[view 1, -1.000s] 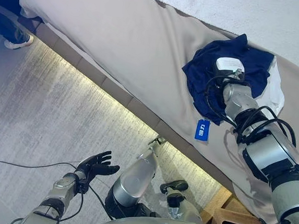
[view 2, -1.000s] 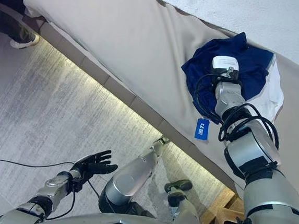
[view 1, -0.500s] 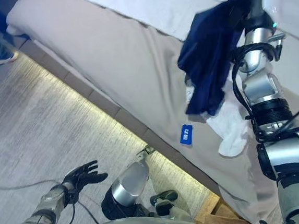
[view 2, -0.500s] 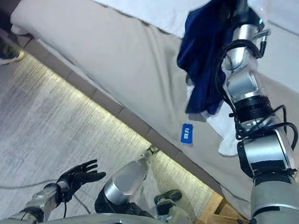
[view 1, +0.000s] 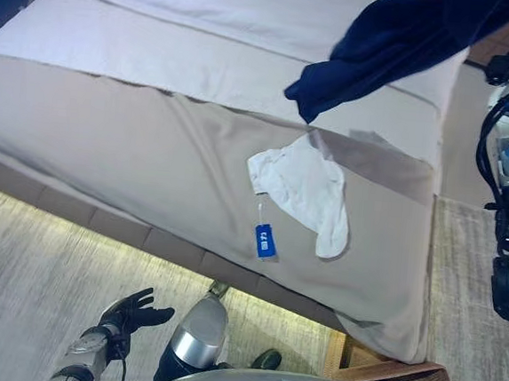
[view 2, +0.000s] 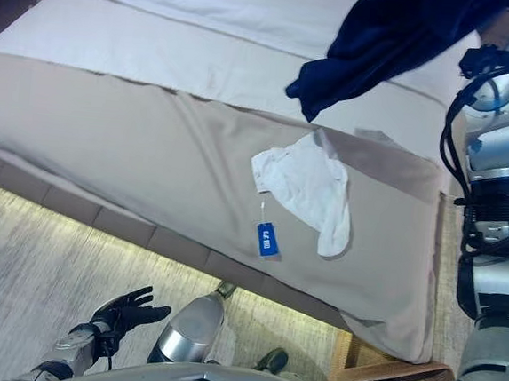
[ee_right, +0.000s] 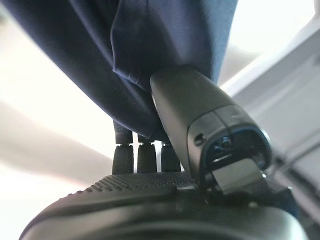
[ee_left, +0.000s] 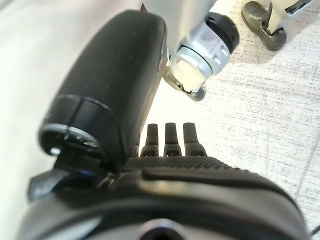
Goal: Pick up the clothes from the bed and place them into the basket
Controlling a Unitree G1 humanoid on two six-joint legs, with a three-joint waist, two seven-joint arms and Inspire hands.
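Observation:
A navy garment (view 1: pixel 392 42) hangs in the air above the bed's far right part, trailing down toward the bedspread. My right hand (ee_right: pixel 200 115) is shut on it, thumb and fingers pinching the dark cloth (ee_right: pixel 150 60); in the eye views only the right arm shows at the right edge. A white garment (view 1: pixel 304 186) lies crumpled on the beige bedspread (view 1: pixel 107 142), with a blue tag (view 1: pixel 266 241) hanging from it near the bed's edge. A corner of the wicker basket (view 1: pixel 386 370) shows at the lower right. My left hand (view 1: pixel 133 309) hangs open, low over the floor.
The bed fills most of the view, with a white sheet (view 1: pixel 208 8) along its far side. Light grey floor (view 1: pixel 35 252) runs along its near edge, lit by a strip under the frame.
My right arm has lifted the navy garment off the bed and swung it up and to the right. The white garment now lies uncovered. The camera view has shifted.

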